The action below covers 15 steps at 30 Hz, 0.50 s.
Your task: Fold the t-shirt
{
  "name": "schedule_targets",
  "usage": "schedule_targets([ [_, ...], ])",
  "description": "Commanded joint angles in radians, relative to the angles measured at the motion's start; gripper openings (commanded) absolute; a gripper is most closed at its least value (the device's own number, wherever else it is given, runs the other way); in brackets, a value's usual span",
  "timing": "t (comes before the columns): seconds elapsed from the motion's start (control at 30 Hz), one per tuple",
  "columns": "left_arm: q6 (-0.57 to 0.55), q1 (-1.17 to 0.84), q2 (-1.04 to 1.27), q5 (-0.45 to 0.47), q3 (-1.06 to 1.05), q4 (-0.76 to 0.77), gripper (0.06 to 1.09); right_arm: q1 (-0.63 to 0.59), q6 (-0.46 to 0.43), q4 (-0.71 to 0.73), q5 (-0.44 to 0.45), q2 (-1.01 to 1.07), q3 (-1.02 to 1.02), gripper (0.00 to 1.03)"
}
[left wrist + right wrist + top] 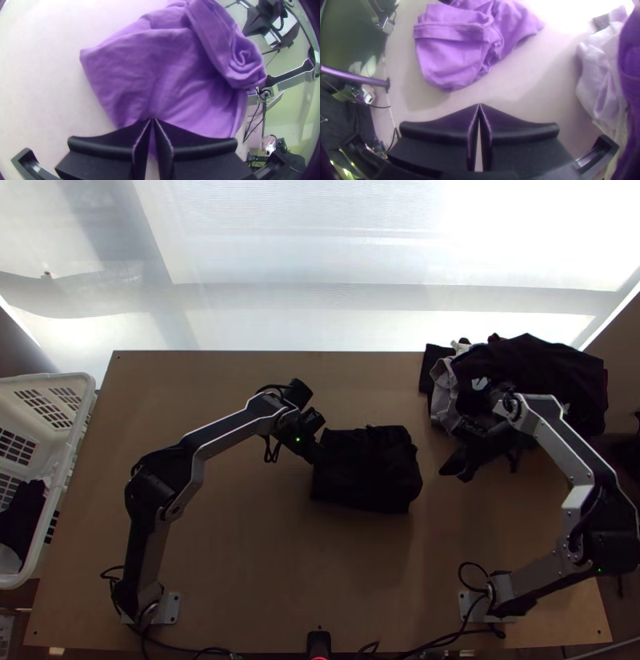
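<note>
Item: T-shirt — on the wooden table, about mid-table and a little to the right. Folded to a compact, roughly four-sided bundle; a thick, rolled-looking band along one side, creases loose. Probably most of the folding done, tidying left.

Item: left gripper. Over the bundle's left part, fingertips brought together. Whether a pinch of cloth is caught between them cannot be told. Likely placed there to press or steady that side, the layers being apt to spring open or slide.

Item: right gripper. Fingertips together, grasping nothing; just to the right of the bundle, apart from it. Presumably set there to leave the cloth room while staying near enough to square the rolled band.

Item: clothes pile, bunched, far right — likely set aside so that one garment can be worked at a time.

Item: white basket, beyond the table's left edge, dark cloth inside; perhaps storage, its role uncertain.
</note>
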Motion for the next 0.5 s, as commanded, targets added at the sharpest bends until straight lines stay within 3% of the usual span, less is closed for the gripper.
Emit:
schedule_targets([
  [0.0, 0.021, -0.016, -0.007, 0.0, 0.003, -0.017, 0.23, -0.12, -0.042, -0.134, 0.006, -0.153, 0.099, 0.03],
  [0.17, 0.027, -0.016, -0.004, 0.0, 0.0, -0.021, 0.23, 0.132, 0.1, -0.14, -0.077, -0.151, 0.168, 0.03],
  [0.3, 0.029, -0.016, -0.007, 0.0, -0.002, -0.023, 0.23, 0.342, 0.182, -0.028, -0.102, -0.053, 0.206, 0.03],
  [0.47, 0.036, -0.016, -0.013, 0.0, -0.005, -0.021, 0.22, 0.452, 0.23, 0.044, -0.154, 0.097, 0.294, 0.03],
])
